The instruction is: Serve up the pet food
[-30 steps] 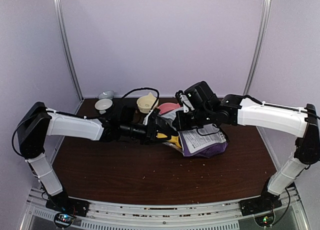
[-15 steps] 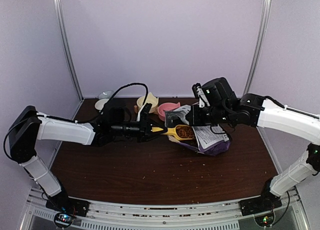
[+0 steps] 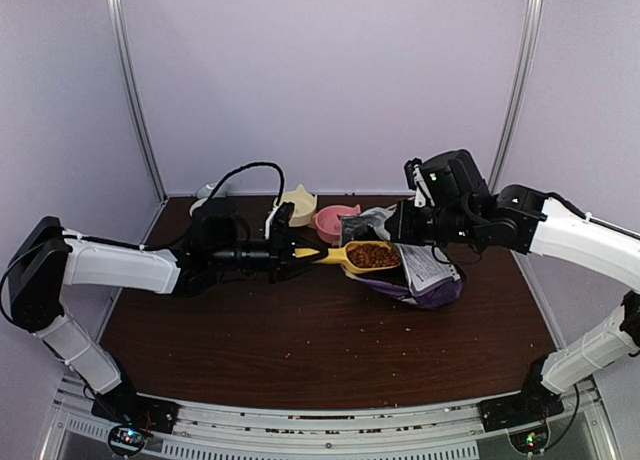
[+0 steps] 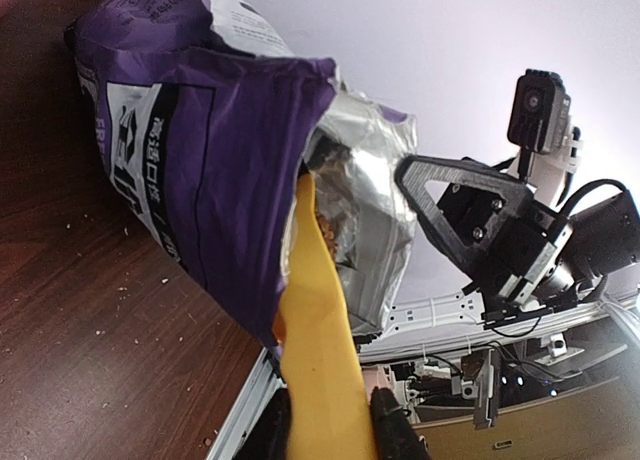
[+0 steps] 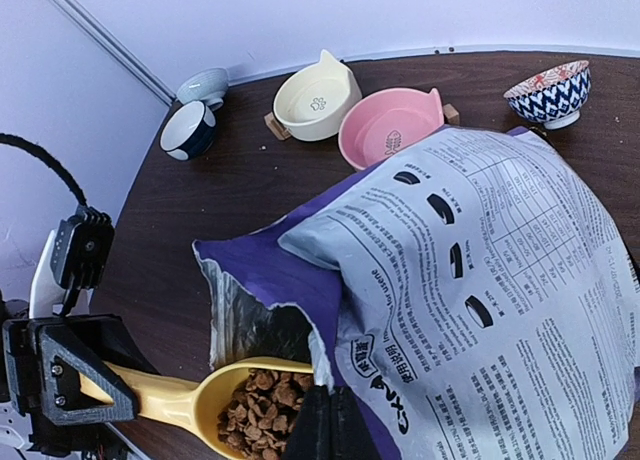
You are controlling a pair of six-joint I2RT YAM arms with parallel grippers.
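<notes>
The purple bag (image 3: 425, 280) lies on its side on the brown table, white label up, mouth facing left. My right gripper (image 3: 402, 230) is shut on the torn rim of the bag (image 5: 480, 280), its fingers (image 5: 328, 425) pinched together there. The yellow scoop (image 3: 335, 254) hovers level at the bag's mouth, heaped with pet food (image 3: 372, 255), reddish-brown kibble (image 5: 262, 405). My left gripper (image 3: 290, 252) is shut on the scoop's handle (image 4: 320, 360), one dark finger (image 4: 392, 435) on each side. In the left wrist view the bag (image 4: 200, 160) hides the scoop's bowl.
Behind the bag stand a cream cat-eared bowl (image 5: 315, 100) and a pink bowl (image 5: 385, 130). A blue patterned bowl (image 5: 548, 92) stands further right. Two small bowls (image 5: 188, 130) sit at the back left corner. Crumbs dot the table (image 3: 300, 350).
The left arm has moved up and slightly to the left, raising the scoop full of kibble. The right gripper has shifted right and up with the bag's rim.
</notes>
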